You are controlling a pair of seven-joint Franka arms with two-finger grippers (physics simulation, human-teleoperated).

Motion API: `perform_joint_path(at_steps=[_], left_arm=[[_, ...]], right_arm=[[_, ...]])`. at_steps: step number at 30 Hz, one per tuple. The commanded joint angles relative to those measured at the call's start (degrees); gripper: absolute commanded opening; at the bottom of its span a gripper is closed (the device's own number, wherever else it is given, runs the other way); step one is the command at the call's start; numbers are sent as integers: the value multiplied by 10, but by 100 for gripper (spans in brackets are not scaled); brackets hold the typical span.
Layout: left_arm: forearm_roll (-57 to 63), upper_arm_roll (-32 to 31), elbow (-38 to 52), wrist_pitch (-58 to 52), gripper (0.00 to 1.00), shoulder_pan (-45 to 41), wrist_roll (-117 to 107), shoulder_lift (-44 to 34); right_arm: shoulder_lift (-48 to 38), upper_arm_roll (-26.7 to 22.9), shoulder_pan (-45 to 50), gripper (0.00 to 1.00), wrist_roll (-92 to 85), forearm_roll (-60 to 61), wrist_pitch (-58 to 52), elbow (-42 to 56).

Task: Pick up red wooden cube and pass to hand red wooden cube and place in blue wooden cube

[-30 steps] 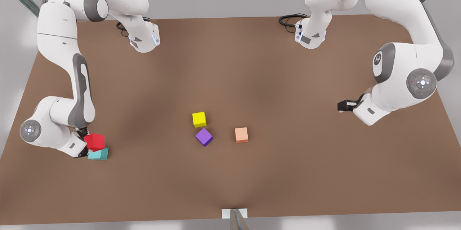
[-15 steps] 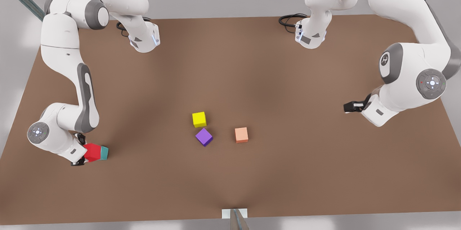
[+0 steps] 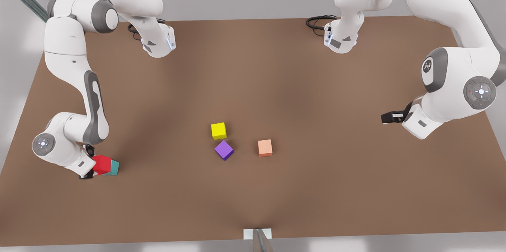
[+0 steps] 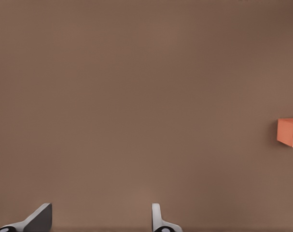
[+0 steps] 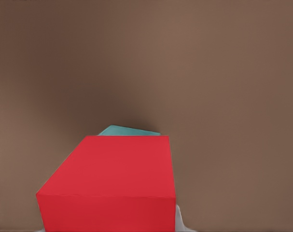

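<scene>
The red wooden cube (image 3: 102,164) is at the front view's left, held in my right gripper (image 3: 91,168), which is shut on it. It sits over the blue wooden cube (image 3: 114,168), a teal block whose edge pokes out beside it. I cannot tell whether the two touch. In the right wrist view the red wooden cube (image 5: 112,188) covers most of the blue wooden cube (image 5: 128,131). My left gripper (image 3: 389,117), the hand, hangs open and holds nothing at the front view's right, well away from the cubes. Its fingertips (image 4: 158,220) show over bare table.
A yellow cube (image 3: 218,130), a purple cube (image 3: 223,149) and a pale orange cube (image 3: 265,147) lie near the middle of the brown table (image 3: 253,70). The pale orange cube (image 4: 289,131) also appears in the left wrist view. Cables lie at the table's back edge.
My right gripper has brought the red wooden cube down over the blue wooden cube. The left arm has drawn back toward the front view's right.
</scene>
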Motion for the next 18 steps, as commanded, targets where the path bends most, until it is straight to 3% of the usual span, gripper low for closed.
perform_joint_path(at_steps=[1,4,6,18], left_arm=[[0,-1,-1,0,100,0,-6,0],[0,-1,-1,0,100,-1,-6,0],[0,-1,-1,-1,100,-1,-6,0],[1,-1,-1,0,100,-1,-6,0]], right_arm=[[-3,0,-4,60,-12,-2,-17,-3],[-6,0,-5,64,-14,-2,-17,-8],[-6,0,-9,100,-13,-2,-18,-8],[4,2,-9,100,-12,2,-20,-14]])
